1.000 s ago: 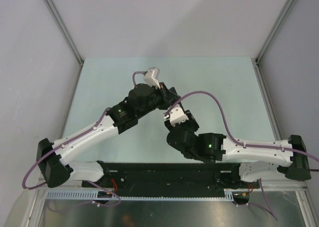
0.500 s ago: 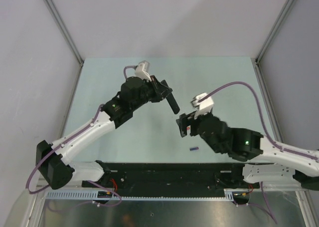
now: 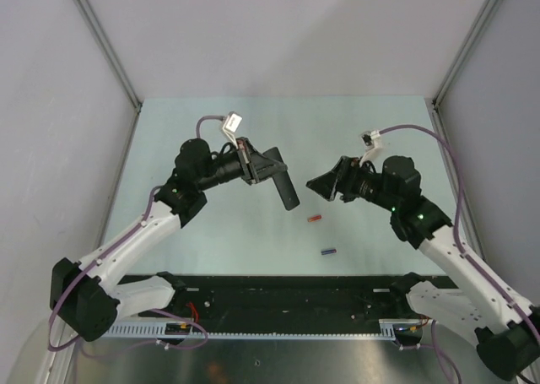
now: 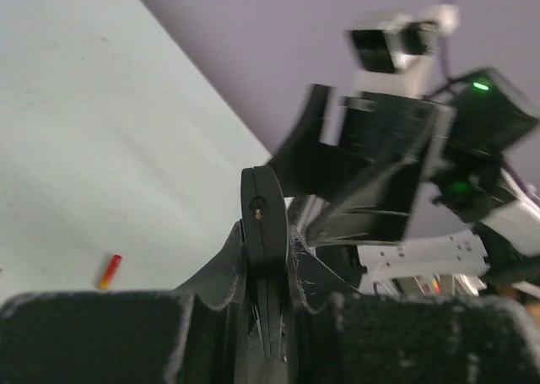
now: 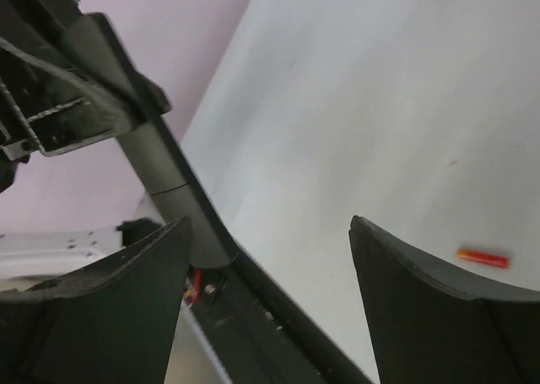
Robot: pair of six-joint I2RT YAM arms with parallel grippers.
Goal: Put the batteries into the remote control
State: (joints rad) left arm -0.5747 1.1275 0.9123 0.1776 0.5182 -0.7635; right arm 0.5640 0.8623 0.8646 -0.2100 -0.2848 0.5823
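Note:
My left gripper point(image 3: 270, 168) is shut on the remote control point(image 3: 284, 184), a slim black bar held above the table that slants down toward the near right. In the left wrist view the remote control point(image 4: 263, 224) stands edge-on between the fingers. The red-orange battery point(image 3: 315, 219) lies on the table right of the remote's low end, and the dark blue battery point(image 3: 328, 251) lies nearer the front. My right gripper point(image 3: 323, 185) hangs open and empty, right of the remote and above the red battery point(image 5: 483, 256). The right wrist view shows the remote point(image 5: 160, 181) beyond its left finger.
A black base rail point(image 3: 278, 295) runs along the table's near edge. Metal frame posts point(image 3: 447, 139) and grey walls bound the pale green table point(image 3: 211, 232) at the sides and back. The right arm point(image 4: 405, 148) fills the upper right of the left wrist view.
The two grippers were together at the table's middle; the right one opened and turned roughly in place. The left arm drew back left with the remote. Both batteries now show on the table.

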